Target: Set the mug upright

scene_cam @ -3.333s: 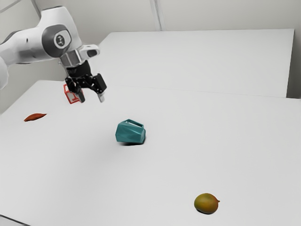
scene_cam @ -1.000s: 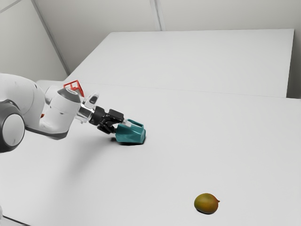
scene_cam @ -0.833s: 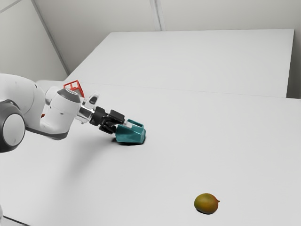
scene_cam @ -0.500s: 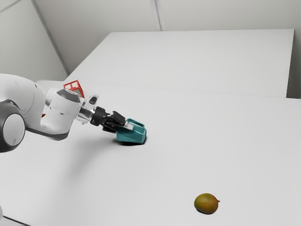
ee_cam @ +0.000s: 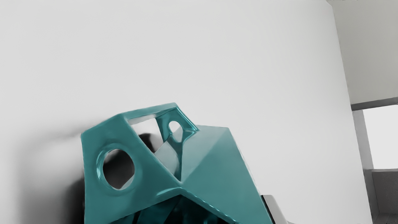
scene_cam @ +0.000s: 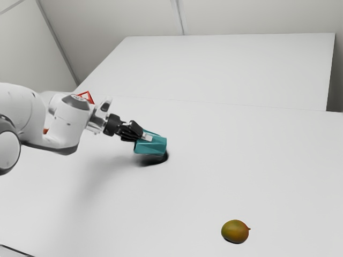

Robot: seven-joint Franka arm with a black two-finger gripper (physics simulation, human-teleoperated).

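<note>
the gripper, nearly closed, pinches the sideways mug near its rim — likely light, stiff, slick; grip firmly there.

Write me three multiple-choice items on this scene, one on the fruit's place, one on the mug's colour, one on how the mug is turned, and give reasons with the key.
1. In the exterior view, the fruit is:
A) left of the mug
B) right of the mug, nearer the camera
C) inside the mug

2. The mug is:
A) teal
B) yellow
C) white

3. At the end effector, the mug is:
A) upright
B) upside down
C) tipped on its side

Key:
1. B: the fruit sits lower and further right in the exterior view.
2. A: both views show teal walls.
3. C: the exterior view shows its body lying roughly level, with its mouth toward the end effector.
</note>
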